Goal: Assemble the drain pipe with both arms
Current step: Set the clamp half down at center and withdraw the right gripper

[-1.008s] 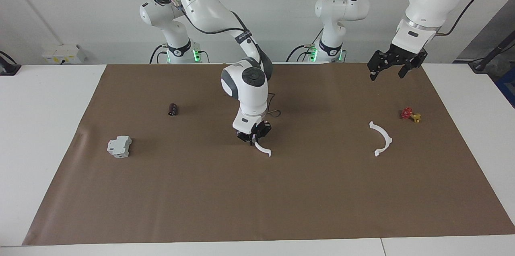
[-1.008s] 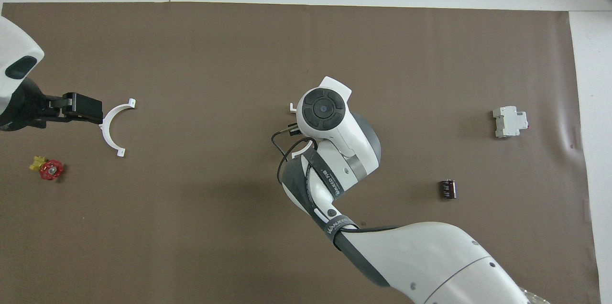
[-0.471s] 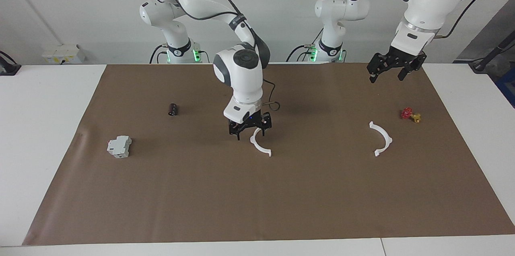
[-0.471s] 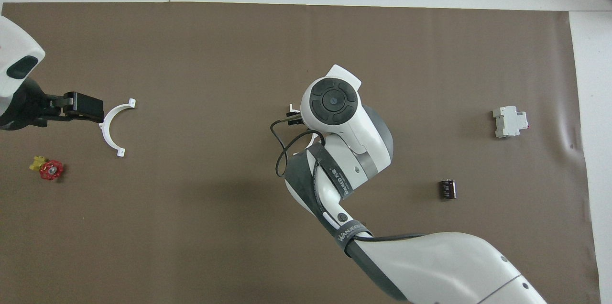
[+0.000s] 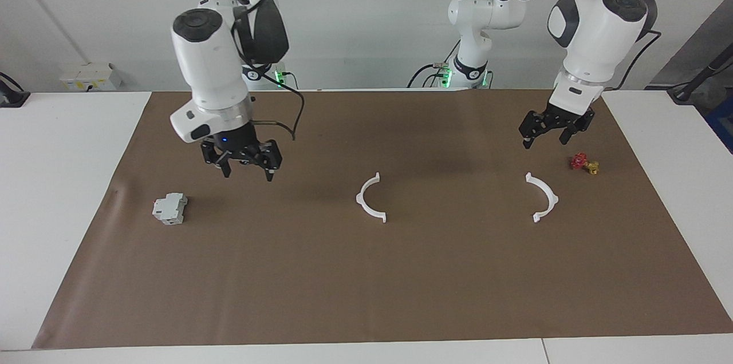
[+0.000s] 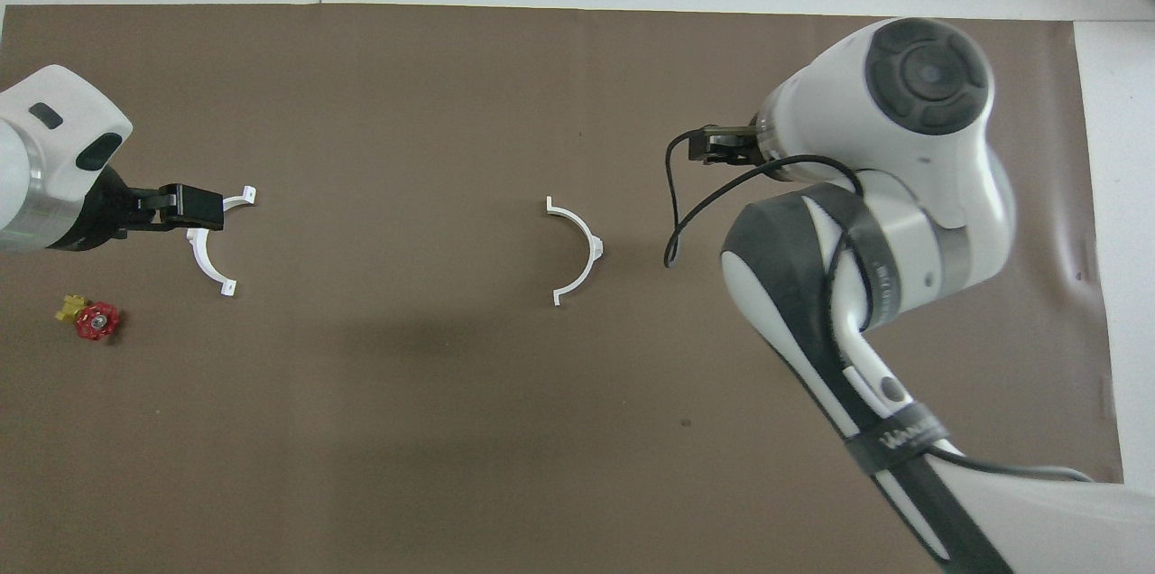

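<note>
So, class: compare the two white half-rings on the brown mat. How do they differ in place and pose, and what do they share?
1. The middle half-ring lies at the mat's centre; the end half-ring lies toward the left arm's end, beside the red valve.
2. Their open sides face opposite ways, toward each other.
3. The left gripper hangs above the end half-ring; nothing is over the middle one.

Both are thin, white, flat on the mat, unheld.
</note>
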You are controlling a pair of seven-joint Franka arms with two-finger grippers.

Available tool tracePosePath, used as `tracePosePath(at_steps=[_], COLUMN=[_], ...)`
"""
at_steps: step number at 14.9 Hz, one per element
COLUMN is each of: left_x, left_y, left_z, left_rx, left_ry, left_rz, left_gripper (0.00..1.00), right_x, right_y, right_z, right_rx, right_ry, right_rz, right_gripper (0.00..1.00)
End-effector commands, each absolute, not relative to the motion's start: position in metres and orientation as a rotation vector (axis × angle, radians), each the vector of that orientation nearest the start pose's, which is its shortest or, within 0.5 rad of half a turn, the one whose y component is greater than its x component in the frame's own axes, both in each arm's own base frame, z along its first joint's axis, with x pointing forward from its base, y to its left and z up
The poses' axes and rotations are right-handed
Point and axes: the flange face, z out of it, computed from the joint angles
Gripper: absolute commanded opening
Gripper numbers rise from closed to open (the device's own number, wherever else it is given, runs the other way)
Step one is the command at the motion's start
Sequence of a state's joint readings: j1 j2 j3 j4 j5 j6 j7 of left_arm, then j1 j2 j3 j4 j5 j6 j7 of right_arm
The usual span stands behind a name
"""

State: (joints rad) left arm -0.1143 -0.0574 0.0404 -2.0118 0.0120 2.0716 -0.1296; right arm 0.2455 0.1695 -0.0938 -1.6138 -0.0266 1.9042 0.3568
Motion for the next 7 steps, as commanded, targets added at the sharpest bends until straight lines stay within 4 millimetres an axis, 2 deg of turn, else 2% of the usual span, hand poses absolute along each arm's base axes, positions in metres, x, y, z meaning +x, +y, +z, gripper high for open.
tracePosePath(at_steps=[1, 2, 3, 4, 7], left_x=[0.548, 0.552, 0.553, 0.551, 0.555], left_y=[-0.006, 0.001, 0.012, 0.027, 0.040], left_z=[0.438, 0.428, 0.423, 0.419, 0.391], left_rx=[-3.111, -3.100, -3.094, -3.093, -3.093], left_ry=[-0.014, 0.086, 0.115, 0.078, 0.024], left_rz=[-0.297, -0.300, -0.289, -0.283, -0.282], left_gripper=[1.00, 1.00, 1.00, 1.00, 1.00], right_x=[0.596, 0.586, 0.577, 0.569, 0.551], right_y=[0.055, 0.040, 0.022, 0.006, -0.024], right_z=[0.556, 0.566, 0.573, 0.580, 0.601], right_rx=[-3.136, -3.138, -3.142, -3.146, -3.173], right_ry=[0.392, 0.415, 0.422, 0.390, 0.259], right_rz=[-0.093, -0.048, -0.006, 0.028, 0.056], right_gripper=[1.00, 1.00, 1.00, 1.00, 1.00])
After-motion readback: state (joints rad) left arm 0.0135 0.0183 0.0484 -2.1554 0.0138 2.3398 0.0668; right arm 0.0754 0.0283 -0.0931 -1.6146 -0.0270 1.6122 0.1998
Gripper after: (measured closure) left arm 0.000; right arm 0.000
